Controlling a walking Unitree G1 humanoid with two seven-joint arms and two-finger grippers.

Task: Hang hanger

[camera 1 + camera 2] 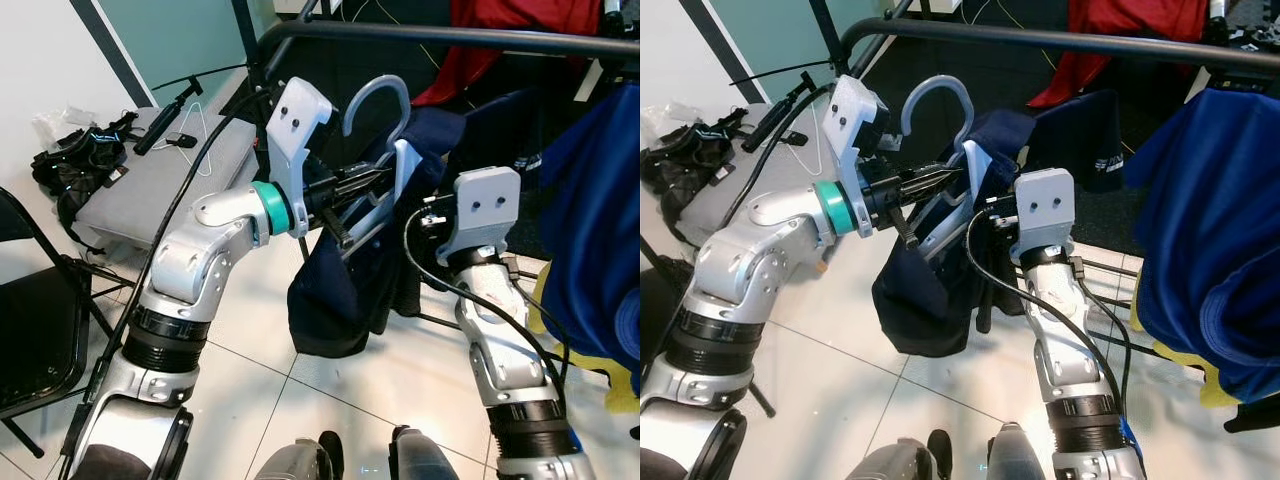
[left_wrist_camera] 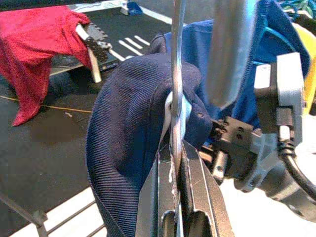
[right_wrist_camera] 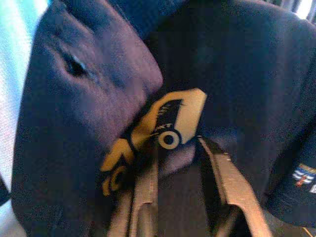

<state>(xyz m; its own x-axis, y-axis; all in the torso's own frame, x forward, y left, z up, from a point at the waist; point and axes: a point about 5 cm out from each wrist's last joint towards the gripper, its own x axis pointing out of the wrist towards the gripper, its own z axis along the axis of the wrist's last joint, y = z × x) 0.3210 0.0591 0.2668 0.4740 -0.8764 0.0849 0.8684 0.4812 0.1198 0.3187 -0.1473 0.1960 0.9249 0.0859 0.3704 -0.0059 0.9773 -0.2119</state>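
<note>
We see the left gripper [image 2: 175,173] with its jaws clamped on the thin neck of the pale blue hanger [image 1: 378,100], whose hook rises just below the black rail [image 1: 450,35] without touching it. A navy garment [image 1: 335,290] drapes from the hanger. The right gripper [image 3: 180,163] presses into the navy cloth beside a yellow print [image 3: 163,123], jaws apart with fabric between them. A blue shirt [image 1: 1210,220] lies heaped at right.

Hanger [image 1: 378,120] below rail [image 1: 450,36], garment [image 1: 340,290] underneath.
</note>
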